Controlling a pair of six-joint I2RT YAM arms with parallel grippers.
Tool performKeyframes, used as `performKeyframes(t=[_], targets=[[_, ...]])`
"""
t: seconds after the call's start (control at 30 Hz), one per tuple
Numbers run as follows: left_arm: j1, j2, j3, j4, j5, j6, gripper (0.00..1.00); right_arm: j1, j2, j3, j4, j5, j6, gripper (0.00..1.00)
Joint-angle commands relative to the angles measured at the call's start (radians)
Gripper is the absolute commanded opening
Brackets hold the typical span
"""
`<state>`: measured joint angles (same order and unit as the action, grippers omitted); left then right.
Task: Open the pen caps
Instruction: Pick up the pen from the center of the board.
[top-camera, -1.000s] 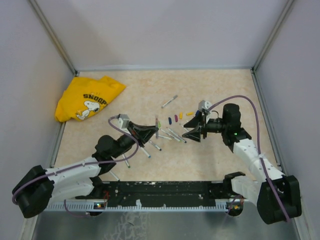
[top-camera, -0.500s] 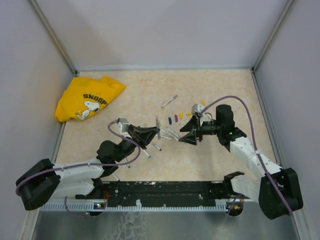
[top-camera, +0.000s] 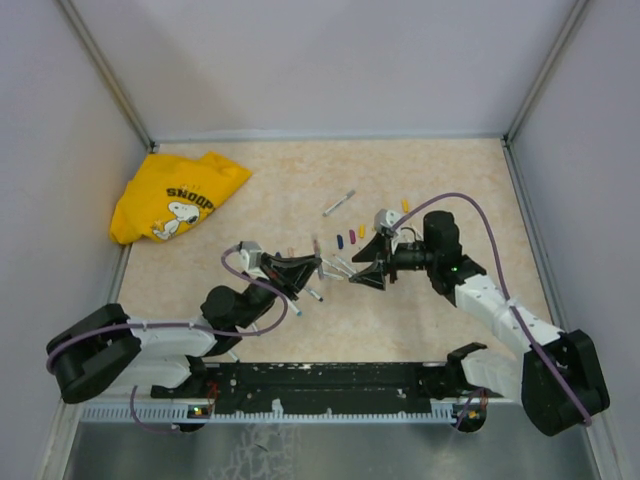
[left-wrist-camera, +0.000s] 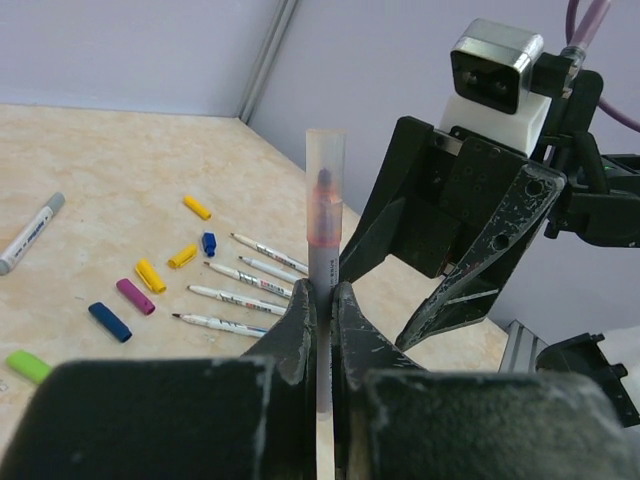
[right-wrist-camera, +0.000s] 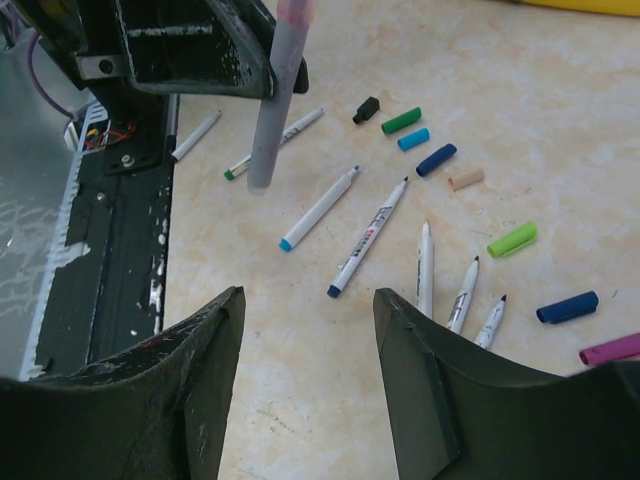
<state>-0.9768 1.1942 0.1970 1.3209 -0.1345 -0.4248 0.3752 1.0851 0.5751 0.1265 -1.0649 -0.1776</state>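
Observation:
My left gripper (left-wrist-camera: 321, 295) is shut on a grey-white pen (left-wrist-camera: 324, 250) and holds it upright. The pen's translucent cap (left-wrist-camera: 325, 165), over a reddish tip, sticks up above the fingers. From above, the left gripper (top-camera: 316, 267) and the open right gripper (top-camera: 353, 278) face each other a short way apart. The right gripper (right-wrist-camera: 308, 295) holds nothing, and the held pen (right-wrist-camera: 275, 95) hangs ahead of it. Loose pen caps lie on the table: green (right-wrist-camera: 401, 120), blue (right-wrist-camera: 436, 159), lime (right-wrist-camera: 512, 239), yellow (left-wrist-camera: 150, 275), purple (left-wrist-camera: 135, 296).
Several uncapped pens (right-wrist-camera: 368, 238) lie under and between the grippers. A grey marker (top-camera: 339, 202) lies farther back, and a yellow Snoopy shirt (top-camera: 178, 195) is at the back left. A black rail (top-camera: 320, 390) runs along the near edge. Walls close in three sides.
The right gripper has moved left toward the left gripper, staying open. The left gripper has barely moved, with the pen still in it.

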Motion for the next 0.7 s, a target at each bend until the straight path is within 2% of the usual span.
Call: performKeyframes(t=[0.0, 0.47, 0.67], targets=[[-0.017, 0.044, -0.011, 0.140, -0.041, -0.008, 0.00, 0.033, 0.007, -0.016, 0.140, 0.056, 0.039, 0.55], [-0.033, 0.152, -0.019, 0.264, -0.200, -0.095, 0.00, 0.068, 0.063, -0.046, 0.288, 0.096, 0.210, 0.55], [-0.036, 0.192, -0.001, 0.286, -0.212, -0.121, 0.00, 0.073, 0.089, -0.052, 0.340, 0.100, 0.288, 0.54]])
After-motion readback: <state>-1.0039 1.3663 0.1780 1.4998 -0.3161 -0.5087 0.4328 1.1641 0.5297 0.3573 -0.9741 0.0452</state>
